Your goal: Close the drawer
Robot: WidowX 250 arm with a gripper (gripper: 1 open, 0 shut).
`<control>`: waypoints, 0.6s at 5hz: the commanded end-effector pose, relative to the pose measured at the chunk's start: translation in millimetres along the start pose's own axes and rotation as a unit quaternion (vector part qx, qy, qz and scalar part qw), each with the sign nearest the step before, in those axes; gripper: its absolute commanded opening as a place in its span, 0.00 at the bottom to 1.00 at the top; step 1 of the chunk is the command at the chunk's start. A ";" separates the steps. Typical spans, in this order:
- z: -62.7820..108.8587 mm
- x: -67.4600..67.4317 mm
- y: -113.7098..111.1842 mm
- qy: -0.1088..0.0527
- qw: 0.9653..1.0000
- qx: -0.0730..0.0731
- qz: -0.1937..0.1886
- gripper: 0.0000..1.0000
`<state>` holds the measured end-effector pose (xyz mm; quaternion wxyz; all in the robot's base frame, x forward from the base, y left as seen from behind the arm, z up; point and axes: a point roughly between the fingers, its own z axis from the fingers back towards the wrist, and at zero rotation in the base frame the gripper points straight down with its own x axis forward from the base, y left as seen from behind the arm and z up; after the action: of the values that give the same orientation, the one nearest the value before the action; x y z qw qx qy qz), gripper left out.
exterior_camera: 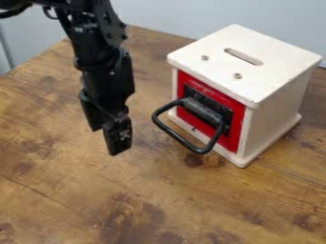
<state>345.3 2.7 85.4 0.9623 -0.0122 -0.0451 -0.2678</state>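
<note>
Single view only, set above and in front of the pale wooden box (250, 86), looking down at a slant across the wooden table (76, 205). Close enough that box and black arm (99, 76) fill most of the frame. Table's far edge and a pale wall visible behind the box, upper left.

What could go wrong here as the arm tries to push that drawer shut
The gripper hangs to the left of the black loop handle, apart from it, so a push could snag a finger inside the loop rather than press it. The drawer sits only slightly out of the wooden box; an off-centre shove might slide the box across the table instead.
</note>
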 end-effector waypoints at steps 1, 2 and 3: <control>29.5 13.2 0.4 -0.033 0.999 0.024 0.011 1.00; 35.8 25.1 -16.4 -0.037 0.999 0.023 -0.001 1.00; 40.7 29.9 -24.4 -0.039 0.998 0.030 0.043 1.00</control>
<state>348.1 -27.0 95.5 0.9750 -0.0051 -0.0396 -0.2187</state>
